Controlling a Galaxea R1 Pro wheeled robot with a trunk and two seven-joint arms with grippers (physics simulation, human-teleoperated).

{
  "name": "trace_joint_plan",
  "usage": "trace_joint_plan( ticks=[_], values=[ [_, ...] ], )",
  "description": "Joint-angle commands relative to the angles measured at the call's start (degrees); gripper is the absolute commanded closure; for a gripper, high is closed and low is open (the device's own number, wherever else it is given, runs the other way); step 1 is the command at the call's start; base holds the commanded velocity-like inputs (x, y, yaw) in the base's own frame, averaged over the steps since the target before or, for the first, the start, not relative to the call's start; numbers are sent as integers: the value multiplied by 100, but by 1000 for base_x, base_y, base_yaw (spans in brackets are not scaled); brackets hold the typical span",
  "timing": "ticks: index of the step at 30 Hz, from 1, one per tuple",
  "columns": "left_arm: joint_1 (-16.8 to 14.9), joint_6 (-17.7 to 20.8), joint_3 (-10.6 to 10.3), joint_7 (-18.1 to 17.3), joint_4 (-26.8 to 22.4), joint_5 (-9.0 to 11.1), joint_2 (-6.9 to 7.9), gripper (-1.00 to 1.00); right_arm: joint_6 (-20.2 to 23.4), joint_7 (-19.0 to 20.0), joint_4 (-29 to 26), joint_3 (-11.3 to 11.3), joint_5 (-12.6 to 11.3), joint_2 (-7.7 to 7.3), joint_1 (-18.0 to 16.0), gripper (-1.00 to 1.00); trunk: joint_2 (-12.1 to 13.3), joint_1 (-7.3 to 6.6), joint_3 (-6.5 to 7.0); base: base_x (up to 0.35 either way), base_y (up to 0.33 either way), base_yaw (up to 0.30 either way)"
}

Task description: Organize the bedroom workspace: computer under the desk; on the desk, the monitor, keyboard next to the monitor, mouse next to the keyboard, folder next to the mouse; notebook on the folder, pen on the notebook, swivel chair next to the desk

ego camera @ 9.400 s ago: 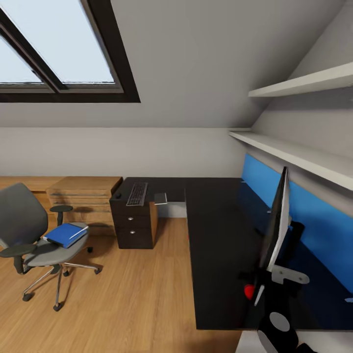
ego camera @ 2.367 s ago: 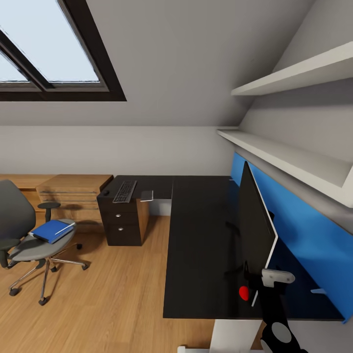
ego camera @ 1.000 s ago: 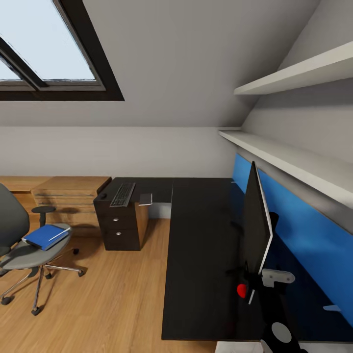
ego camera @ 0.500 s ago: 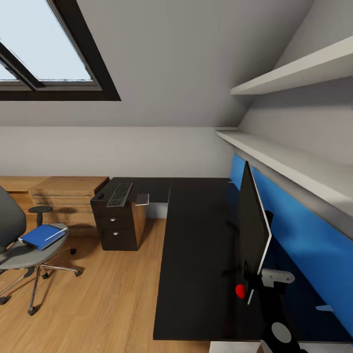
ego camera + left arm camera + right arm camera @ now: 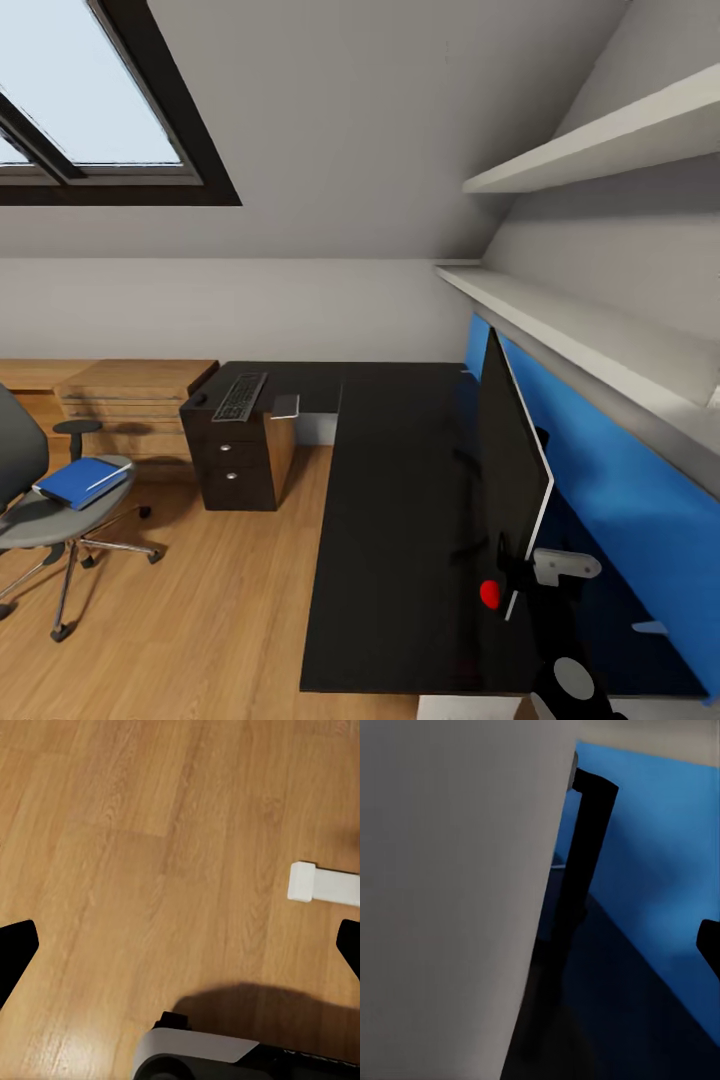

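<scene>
My right gripper (image 5: 522, 582) holds the monitor (image 5: 510, 462) by its lower corner over the black desk (image 5: 400, 520). In the right wrist view the monitor's silver back (image 5: 450, 885) is close up. One fingertip (image 5: 709, 945) shows and the other is hidden behind the panel. The keyboard (image 5: 239, 396), the mouse (image 5: 199, 399) and the notebook (image 5: 286, 405) lie on the desk's far wing. The blue folder (image 5: 78, 482) rests on the swivel chair (image 5: 30, 520) at left. The pen is too small to make out and the computer is out of view. My left gripper (image 5: 181, 949) hangs open over the wood floor.
A blue wall panel (image 5: 620, 470) and two white shelves (image 5: 580, 320) run behind the desk. A black drawer unit (image 5: 235, 465) stands under the far wing, with a low wooden shelf unit (image 5: 130, 400) beside it. A white desk foot (image 5: 326, 883) lies on the floor near my base.
The whole view has shifted as the robot moved. The monitor stayed at my right gripper while the desk edge slid. It now shows more of its black front than at the start.
</scene>
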Motion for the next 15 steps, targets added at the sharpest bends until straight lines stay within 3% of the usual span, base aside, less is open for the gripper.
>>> trace_joint_plan(
  ticks=[1, 15],
  values=[
    [2, -12, -14, 24, -8, 34, 1, -100, -55, -29, 1, 23, -60, -8, -9, -100, -8, 2, -9, -108, -118, 0],
    [1, -12, -13, 24, -8, 32, 1, -100, -55, -29, -2, 15, -60, -8, -9, -100, -8, 2, -9, -63, -89, 0]
  ],
)
